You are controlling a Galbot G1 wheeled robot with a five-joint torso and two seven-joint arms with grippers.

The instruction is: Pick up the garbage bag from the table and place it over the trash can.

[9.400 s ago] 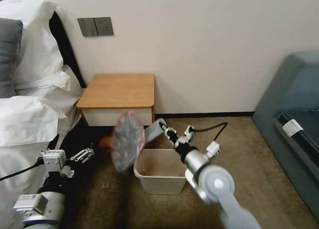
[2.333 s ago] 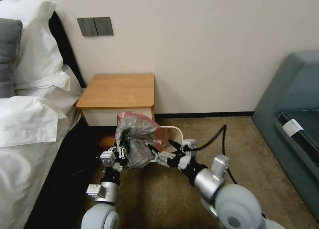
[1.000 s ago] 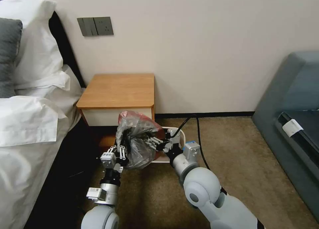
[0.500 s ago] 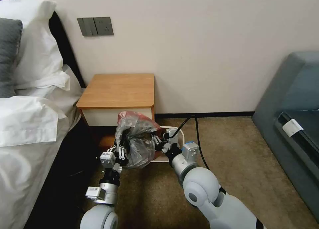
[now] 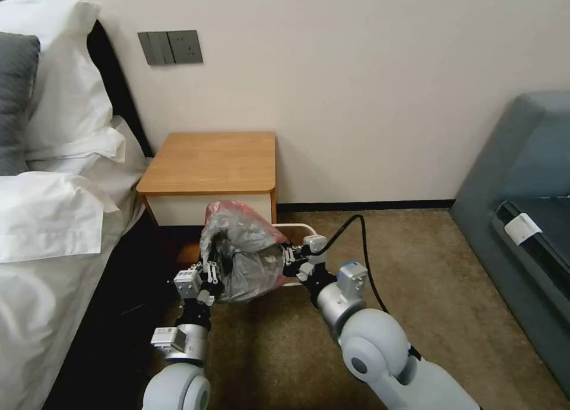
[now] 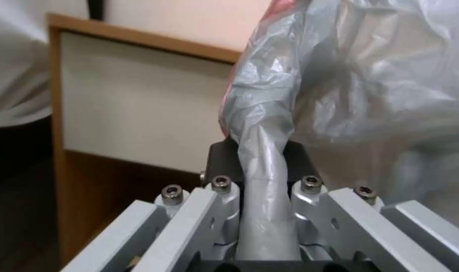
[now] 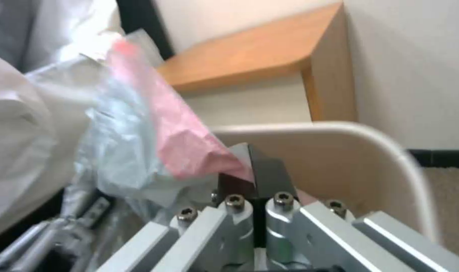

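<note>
The garbage bag (image 5: pixel 243 258), crinkly grey film with a pink-red rim, hangs stretched between both grippers in front of the table (image 5: pixel 214 160) and over the near part of the trash can (image 5: pixel 300 226). My left gripper (image 5: pixel 214 262) is shut on a twisted strip of the bag's film (image 6: pixel 262 151). My right gripper (image 5: pixel 289 256) is shut on the pink rim (image 7: pixel 189 143), just inside the trash can's cream rim (image 7: pixel 385 143). The bag hides most of the can. The table's white drawer front (image 6: pixel 139 105) lies just behind the bag.
A bed with white bedding (image 5: pixel 53 220) runs along the left, close to my left arm. A grey sofa (image 5: pixel 522 202) stands at the right. The right arm's black cable (image 5: pixel 359 232) loops over brown carpet (image 5: pixel 427 279), with open floor there.
The left gripper has moved across and down to the bag and closed on it; the right gripper has barely moved. Both now hold the bag.
</note>
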